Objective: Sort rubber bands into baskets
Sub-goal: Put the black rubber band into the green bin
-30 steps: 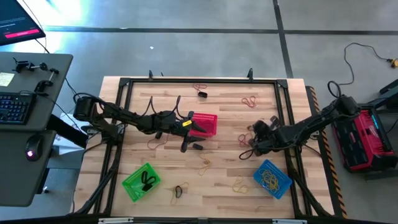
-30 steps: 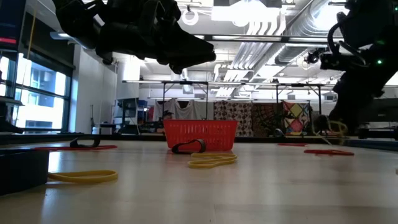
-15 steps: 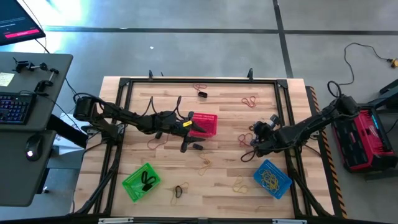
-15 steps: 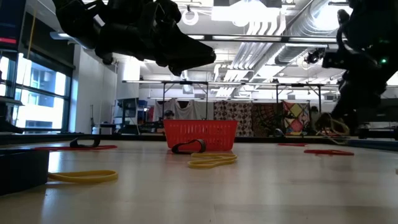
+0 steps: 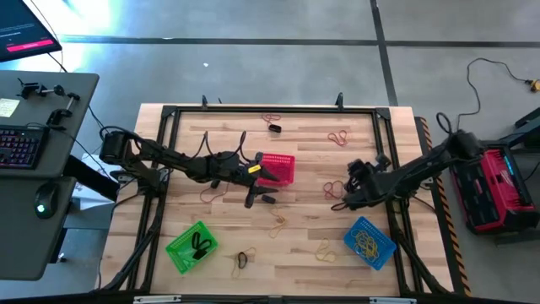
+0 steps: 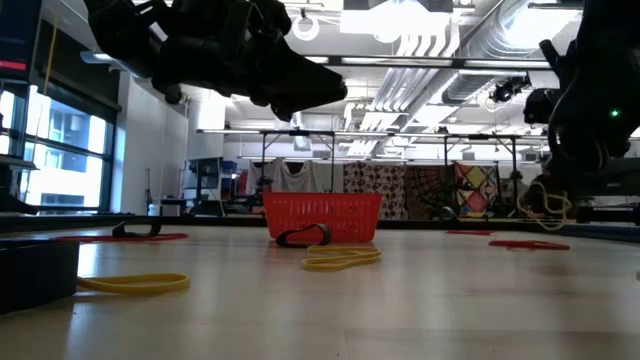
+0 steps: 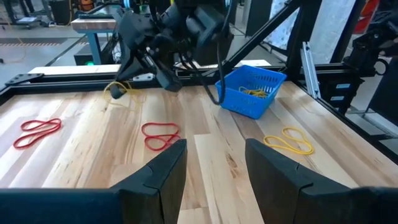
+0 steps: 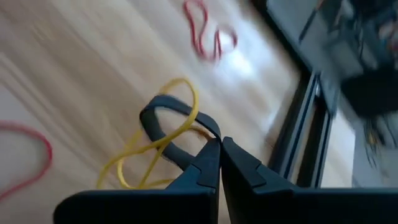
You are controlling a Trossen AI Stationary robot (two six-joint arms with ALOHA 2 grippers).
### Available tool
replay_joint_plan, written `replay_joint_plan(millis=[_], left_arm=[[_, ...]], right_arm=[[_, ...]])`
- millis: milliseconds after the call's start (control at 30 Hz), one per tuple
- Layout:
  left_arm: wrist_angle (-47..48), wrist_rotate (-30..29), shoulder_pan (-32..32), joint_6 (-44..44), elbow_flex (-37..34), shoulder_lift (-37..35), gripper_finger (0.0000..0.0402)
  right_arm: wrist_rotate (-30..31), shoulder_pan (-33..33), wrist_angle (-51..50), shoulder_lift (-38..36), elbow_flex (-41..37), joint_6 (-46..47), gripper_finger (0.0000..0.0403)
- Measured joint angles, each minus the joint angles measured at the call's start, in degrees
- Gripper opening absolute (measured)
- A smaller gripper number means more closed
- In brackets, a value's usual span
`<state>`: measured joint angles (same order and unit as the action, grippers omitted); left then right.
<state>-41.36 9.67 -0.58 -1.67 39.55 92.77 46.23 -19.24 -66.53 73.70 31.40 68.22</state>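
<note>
High view, right end effector (image 5: 341, 201) raised near blue basket (image 5: 369, 241), pinching black rubber band (image 8: 157, 146), left end effector (image 5: 251, 199) apart.

Right gripper (image 5: 344, 201) sits above the table (image 5: 304, 253), pinched band (image 8: 155, 146) hanging under its tips. Basket (image 5: 369, 241) just beside it, toward the near edge. Loose bands (image 5: 338, 135) beyond it, probably well apart.

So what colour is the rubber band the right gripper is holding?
Black. The right gripper is shut on a black rubber band, clearest in the right wrist view.
</note>
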Motion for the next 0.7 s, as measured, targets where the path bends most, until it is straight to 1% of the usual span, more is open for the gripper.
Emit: replay_joint_plan(millis=[133,200,267,333,433,567,700], left_arm=[[0.0,0.0,0.0,0.0,0.0,0.0,0.0156],[-0.1,0.0,0.0,-0.4,0.0,0.0,0.0156],[-0.1,0.0,0.0,-0.4,0.0,0.0,0.0156],[-0.1,0.0,0.0,-0.4,0.0,0.0,0.0156],[-0.1,0.0,0.0,-0.4,0.0,0.0,0.0156],[-0.1,0.0,0.0,-0.4,0.0,0.0,0.0156],[-0.1,0.0,0.0,-0.5,0.0,0.0,0.0156]], right_arm=[[-9.2,2.7,-1.8,3.0,0.0,2.0,0.0],[-11.8,3.7,-1.8,4.5,0.0,2.3,0.0],[-13.0,4.4,-1.8,6.2,0.0,2.3,0.0],[-13.1,4.8,-1.9,7.7,0.0,2.7,0.0],[-11.5,5.0,-2.6,9.7,0.0,5.3,0.0],[-7.5,5.0,-3.8,12.3,0.0,9.6,0.0],[-3.5,5.0,-4.6,14.5,0.0,11.7,0.0]])
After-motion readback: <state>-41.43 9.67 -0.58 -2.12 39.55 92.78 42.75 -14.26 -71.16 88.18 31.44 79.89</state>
